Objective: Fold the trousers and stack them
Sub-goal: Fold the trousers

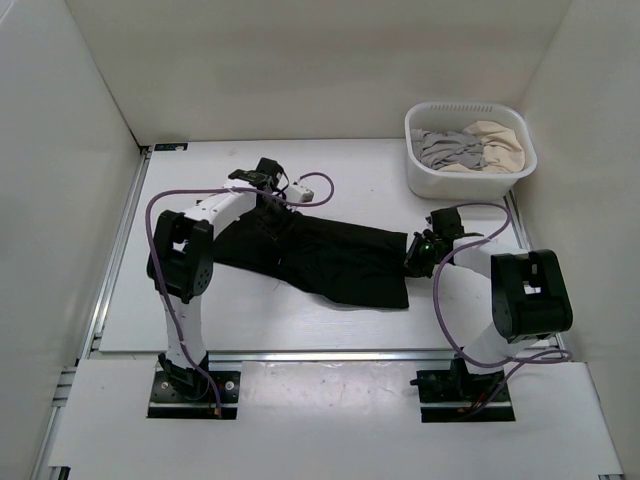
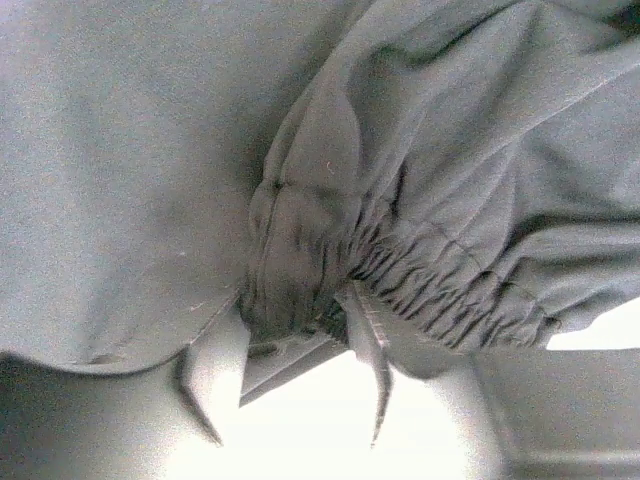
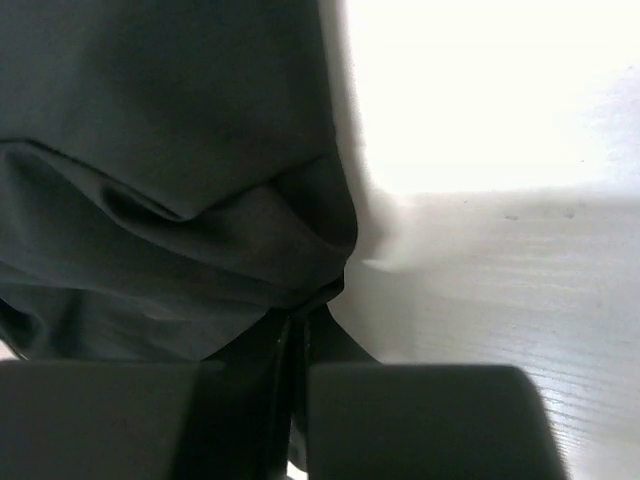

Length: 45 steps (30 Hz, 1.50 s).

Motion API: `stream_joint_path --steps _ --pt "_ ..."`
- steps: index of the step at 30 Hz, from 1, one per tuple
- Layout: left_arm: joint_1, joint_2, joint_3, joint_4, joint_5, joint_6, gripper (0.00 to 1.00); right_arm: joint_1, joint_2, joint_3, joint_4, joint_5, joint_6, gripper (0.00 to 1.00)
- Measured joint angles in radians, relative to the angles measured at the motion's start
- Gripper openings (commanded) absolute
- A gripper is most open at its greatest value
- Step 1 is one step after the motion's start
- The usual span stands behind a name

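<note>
your left gripper (image 2: 295, 335) releases the gathered elastic edge of the trousers (image 1: 330, 262); your right gripper (image 3: 300, 330) pinches a fold at their right end. they lie spread across the table (image 1: 370, 180).

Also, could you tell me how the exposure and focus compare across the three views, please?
Top external: even light, sharp, though the black trousers show little fold detail. Left wrist: the fabric looks grainy, washed-out grey; the table beneath is blown out white. Right wrist: the table glares white at upper right; the near fingers are dark and blurred.
</note>
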Motion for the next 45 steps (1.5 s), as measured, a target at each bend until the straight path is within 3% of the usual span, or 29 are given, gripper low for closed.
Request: stream_joint_path --steps 6,16,22,28,33,42,44,45 --pt "-0.004 0.001 0.001 0.005 -0.105 -0.018 0.99 -0.028 0.018 0.043 -0.076 -0.017 -0.018 0.0" --pt "0.105 -0.106 0.033 -0.011 -0.193 -0.026 1.0 -0.174 -0.045 0.291 -0.458 0.046 -0.106 0.0" --pt "0.17 -0.085 -0.008 -0.014 -0.28 -0.035 1.0 -0.234 -0.048 0.646 -0.811 0.211 -0.206 0.0" --pt "0.129 -0.011 -0.013 -0.027 -0.183 -0.06 1.0 -0.217 -0.002 1.051 -1.034 0.34 -0.257 0.0" --pt "0.045 0.029 0.01 -0.038 -0.067 -0.074 1.0 -0.011 0.146 1.237 -1.078 0.477 -0.183 0.0" --pt "-0.005 0.153 0.116 -0.064 0.053 -0.079 1.0 0.503 0.396 1.244 -1.051 0.661 0.091 0.0" --pt "-0.003 0.167 0.136 -0.075 0.06 -0.082 0.92 0.579 0.433 1.248 -1.016 0.69 0.134 0.0" --pt "-0.003 0.172 0.142 -0.076 0.06 -0.081 0.81 0.61 0.455 1.253 -0.999 0.703 0.151 0.0"
